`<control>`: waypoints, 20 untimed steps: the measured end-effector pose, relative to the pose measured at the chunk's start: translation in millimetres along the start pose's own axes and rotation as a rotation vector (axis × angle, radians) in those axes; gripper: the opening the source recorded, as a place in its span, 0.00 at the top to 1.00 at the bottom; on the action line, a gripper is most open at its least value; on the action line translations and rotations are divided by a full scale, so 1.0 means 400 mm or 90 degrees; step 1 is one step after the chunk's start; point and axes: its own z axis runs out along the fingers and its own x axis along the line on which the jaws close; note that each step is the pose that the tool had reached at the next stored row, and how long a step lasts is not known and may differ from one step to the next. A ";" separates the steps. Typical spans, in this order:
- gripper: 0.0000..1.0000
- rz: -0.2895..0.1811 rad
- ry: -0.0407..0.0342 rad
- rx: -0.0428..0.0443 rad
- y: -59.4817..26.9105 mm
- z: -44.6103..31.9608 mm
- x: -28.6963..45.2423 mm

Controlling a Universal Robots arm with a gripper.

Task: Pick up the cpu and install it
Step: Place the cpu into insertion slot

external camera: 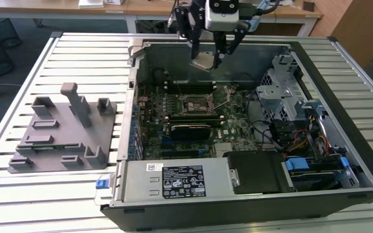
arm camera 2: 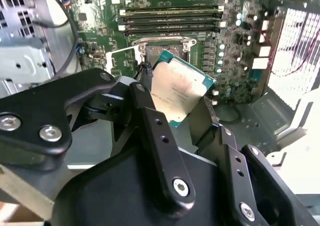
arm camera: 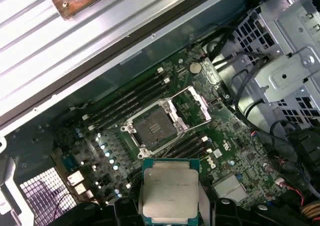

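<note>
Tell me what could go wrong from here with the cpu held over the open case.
1. The cpu hangs tilted in the jaws; it may meet the socket skewed and hurt the contacts.
2. The jaws seem to pinch only its edges, so it could slip.
3. The opened socket frame may snag the jaws on descent.

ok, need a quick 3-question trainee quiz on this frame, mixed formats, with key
1. True or false: the cpu already sits in the socket.
2. What is the gripper shut on? A) a memory stick B) the cpu C) a cable
3. In the exterior view, on which side of the computer case does the grey fixture block stand?

Key
1. False: the cpu is held up off the board, and the socket is empty with its frame open.
2. B
3. The exterior view's left.
</note>
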 end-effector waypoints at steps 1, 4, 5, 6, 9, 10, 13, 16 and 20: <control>0.47 0.010 -0.0002 0.0000 0.000 0.000 0.000; 0.47 0.042 -0.0007 -0.0002 0.000 0.001 0.000; 0.47 0.052 -0.0009 -0.0003 0.000 0.001 0.000; 0.47 0.062 -0.0011 -0.0003 0.000 0.002 0.000; 0.47 0.094 -0.0016 -0.0006 0.000 0.003 0.000; 0.47 0.105 -0.0018 -0.0007 0.000 0.003 0.000; 0.47 0.136 -0.0023 -0.0009 0.000 0.004 0.000; 0.47 0.168 -0.0029 -0.0011 0.000 0.004 0.000; 0.47 0.209 -0.0035 -0.0013 -0.001 0.005 0.001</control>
